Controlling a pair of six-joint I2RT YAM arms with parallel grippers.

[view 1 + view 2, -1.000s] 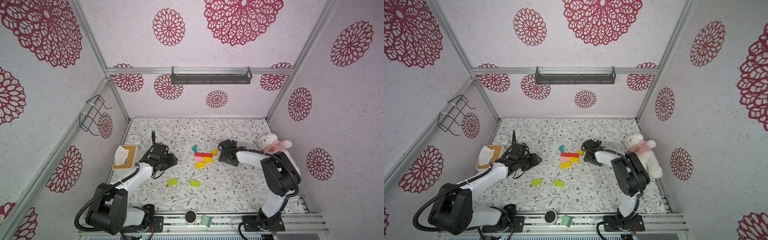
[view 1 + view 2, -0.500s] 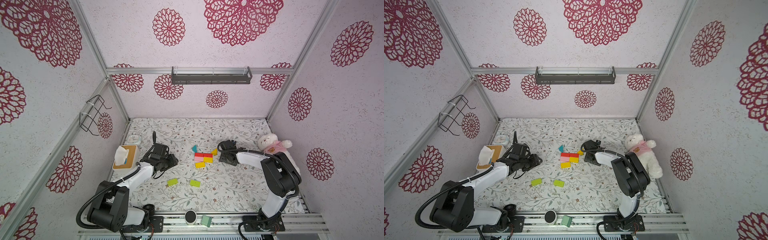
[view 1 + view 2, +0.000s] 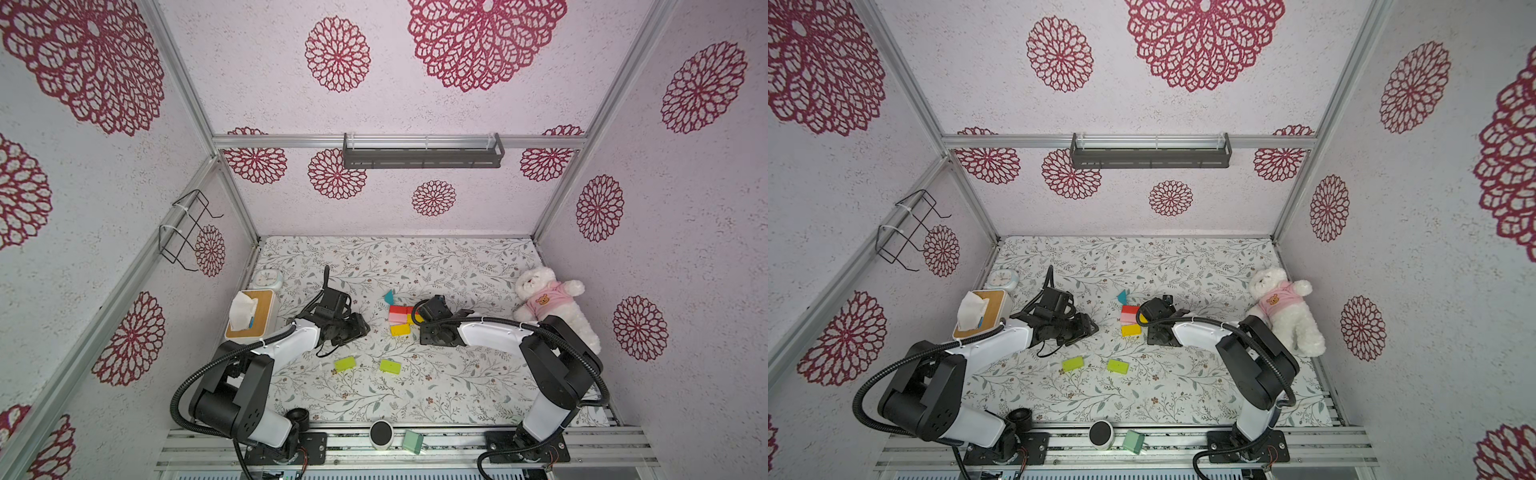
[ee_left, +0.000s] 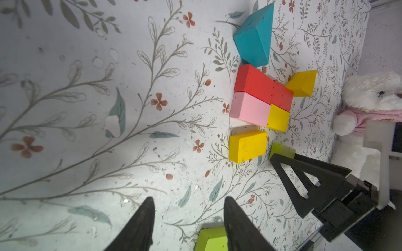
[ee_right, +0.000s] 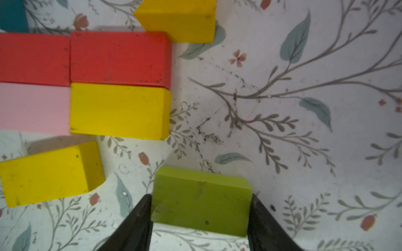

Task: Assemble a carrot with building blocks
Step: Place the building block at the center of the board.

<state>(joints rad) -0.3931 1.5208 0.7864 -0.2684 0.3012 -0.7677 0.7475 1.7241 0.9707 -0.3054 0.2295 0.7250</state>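
The half-built carrot (image 3: 400,318) lies flat near the middle of the floral-printed cloth (image 3: 457,270), between the two arms. It is made of matte, hard-edged rectangular bricks. Two red blocks (image 5: 117,56) sit end to end in one row. A pink block (image 5: 32,108) and a yellow block (image 5: 117,110) are pressed end to end against that row's long side. A smooth teal wedge (image 4: 254,37) meets the corner at one end of the red row, and a yellow wedge (image 4: 302,83) sits at the corner of the other end. A loose yellow brick (image 5: 43,178), its paint speckled with small dark marks, lies slightly skewed just beside the pink block with a narrow gap between them. The right gripper (image 5: 200,195) is closed on a lime-green brick (image 5: 195,184). Its black tapering fingers (image 5: 139,217) press flat against the brick's two short ends, and it is near the loose yellow brick without touching it; whether it rests on the cloth cannot be told. The left gripper (image 4: 189,200) has its pointed black jaws spread with nothing between them, and it hangs well to the side of the carrot. Two spare lime bricks (image 3: 345,363) lie apart from each other on the cloth nearer the robot's bases. A fluffy white teddy bear (image 3: 548,303) in a pink shirt slumps at the right edge.
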